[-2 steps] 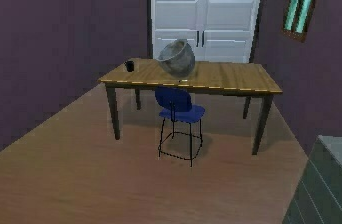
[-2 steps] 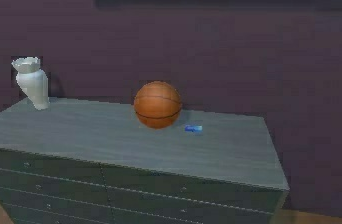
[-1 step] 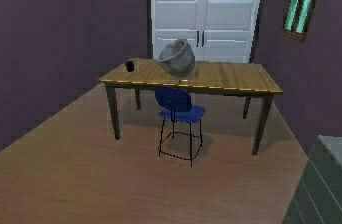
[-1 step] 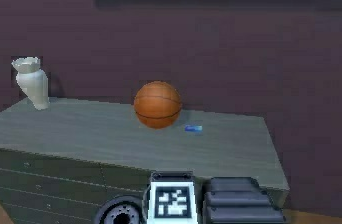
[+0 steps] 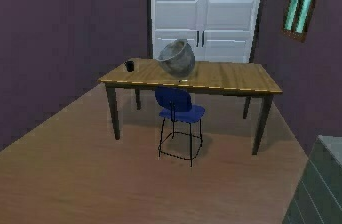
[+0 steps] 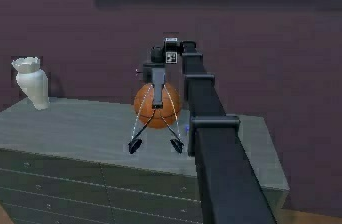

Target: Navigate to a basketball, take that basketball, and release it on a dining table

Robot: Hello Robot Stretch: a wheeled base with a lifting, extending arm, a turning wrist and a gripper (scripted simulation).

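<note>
Gripper (image 6: 156,147), at orange basketball (image 6: 149,108) by grey dresser (image 6: 69,125): its fingers were spread open, and it seemed to hold nothing.

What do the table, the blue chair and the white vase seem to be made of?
Table: likely wood, matte brown top with plank lines. Blue chair: seat perhaps fabric or plastic, on thin dark legs that look like metal. White vase: probably ceramic, smooth with soft shading.

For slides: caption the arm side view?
End effector at an orange basketball on a grey dresser, white vase at left.
</note>
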